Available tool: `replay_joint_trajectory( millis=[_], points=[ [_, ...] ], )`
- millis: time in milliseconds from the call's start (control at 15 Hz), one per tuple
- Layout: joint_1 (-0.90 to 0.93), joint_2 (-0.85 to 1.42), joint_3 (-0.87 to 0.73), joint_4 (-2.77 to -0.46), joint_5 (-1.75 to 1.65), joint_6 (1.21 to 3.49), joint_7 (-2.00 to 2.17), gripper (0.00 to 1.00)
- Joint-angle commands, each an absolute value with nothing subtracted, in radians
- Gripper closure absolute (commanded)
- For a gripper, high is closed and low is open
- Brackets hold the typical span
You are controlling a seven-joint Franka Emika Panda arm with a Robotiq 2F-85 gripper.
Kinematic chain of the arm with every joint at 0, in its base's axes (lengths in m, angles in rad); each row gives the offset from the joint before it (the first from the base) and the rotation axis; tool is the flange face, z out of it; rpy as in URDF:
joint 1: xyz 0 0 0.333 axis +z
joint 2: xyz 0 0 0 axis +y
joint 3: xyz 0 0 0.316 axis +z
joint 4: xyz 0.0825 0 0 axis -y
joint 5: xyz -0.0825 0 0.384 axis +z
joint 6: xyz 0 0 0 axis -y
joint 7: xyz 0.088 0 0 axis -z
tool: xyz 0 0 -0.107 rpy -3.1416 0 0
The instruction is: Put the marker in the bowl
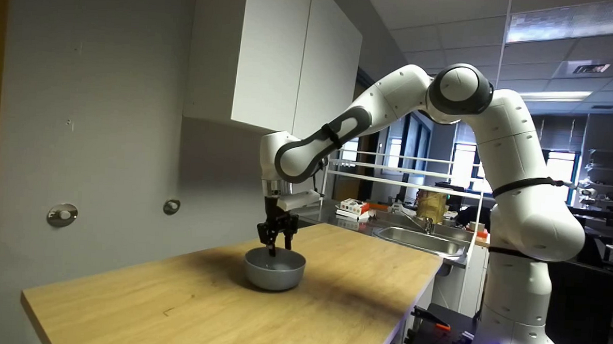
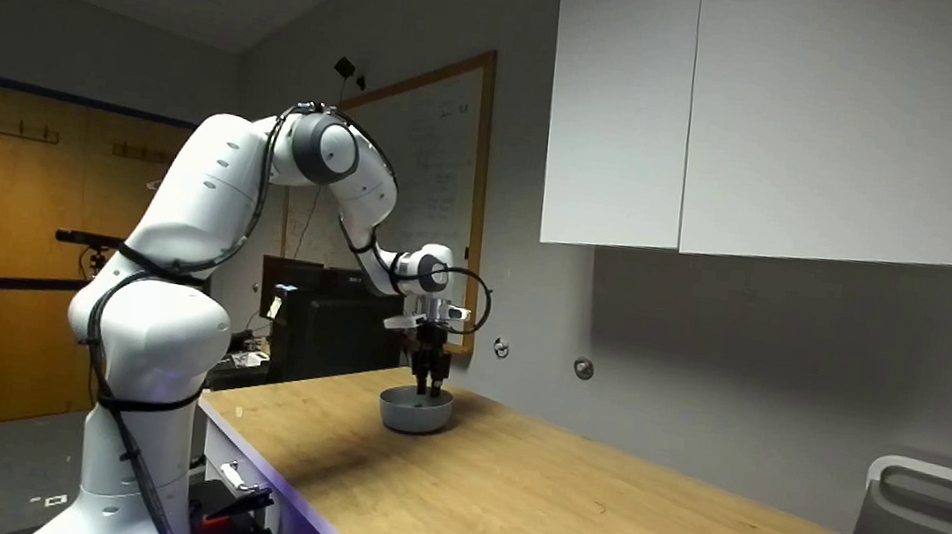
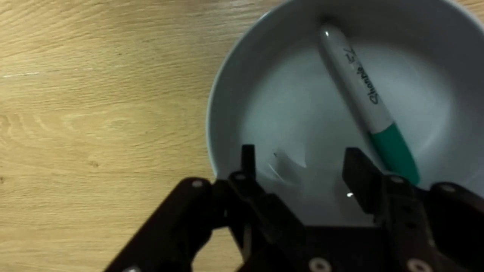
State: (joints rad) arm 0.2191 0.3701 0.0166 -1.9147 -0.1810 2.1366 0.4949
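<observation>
The marker is a grey-white pen with a green cap end and dark lettering. It lies slantwise inside the bowl, with its grey end by the bowl's wall. The bowl is round and pale grey and stands on the table in both exterior views. My gripper is open, with nothing between its fingers. The green end lies just beyond the right finger in the wrist view. In both exterior views the gripper points down, fingertips at about the bowl's rim. The marker cannot be made out clearly there.
The bowl stands on a wooden table along a grey wall. A white wall cabinet hangs above, close to the arm. A metal sink and a white rail frame are beyond the table's end.
</observation>
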Motion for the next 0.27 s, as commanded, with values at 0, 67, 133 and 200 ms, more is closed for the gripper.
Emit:
replay_joint_trajectory(
  millis=[0, 67, 133, 200],
  points=[
    [0.215, 0.387, 0.033, -1.866, -0.156, 2.056, 0.449, 0.05],
    [0.215, 0.383, 0.036, -1.864, -0.159, 2.04, 0.437, 0.01],
    [0.216, 0.377, 0.039, -1.863, -0.162, 2.028, 0.426, 0.0],
    [0.216, 0.372, 0.042, -1.861, -0.162, 2.013, 0.417, 0.0]
  ],
)
